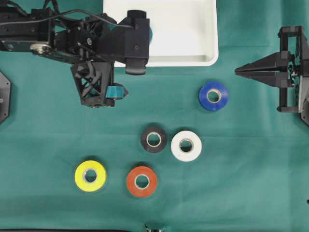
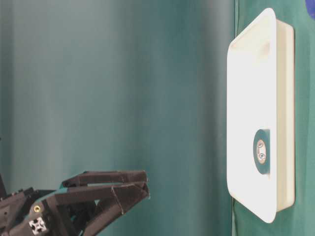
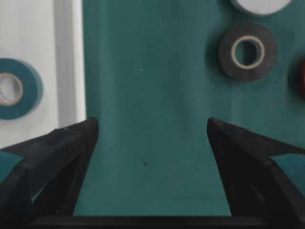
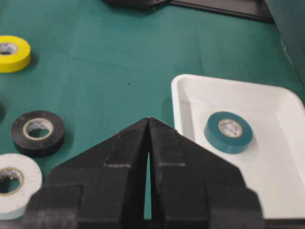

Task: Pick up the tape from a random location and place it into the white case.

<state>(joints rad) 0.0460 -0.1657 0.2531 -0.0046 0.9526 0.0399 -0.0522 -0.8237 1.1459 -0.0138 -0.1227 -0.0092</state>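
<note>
Lying flat inside the large shallow white plastic case (image 4: 281, 157) was a teal roll of tape (image 4: 228, 132), set toward one side of the tray and clear of its raised rim. The case sat at the far edge of the green cloth-covered tabletop (image 1: 241, 183).

Just beside the case's near rim, the left gripper (image 3: 150, 143) hung over bare cloth, its black jaws spread wide apart with nothing between them. In the overhead view the left arm's dark bulk covered a corner of the case.

Well apart on the other side, the right gripper (image 1: 237, 71) pointed toward the middle, its jaws pressed tightly together and holding nothing.

Five more rolls lay loose on the cloth: a blue roll (image 1: 213, 95) near the right gripper, a black roll (image 1: 153, 139) close beside a white roll (image 1: 186, 145), and a yellow roll (image 1: 90, 176) and an orange-red roll (image 1: 141, 181) toward the near edge.
</note>
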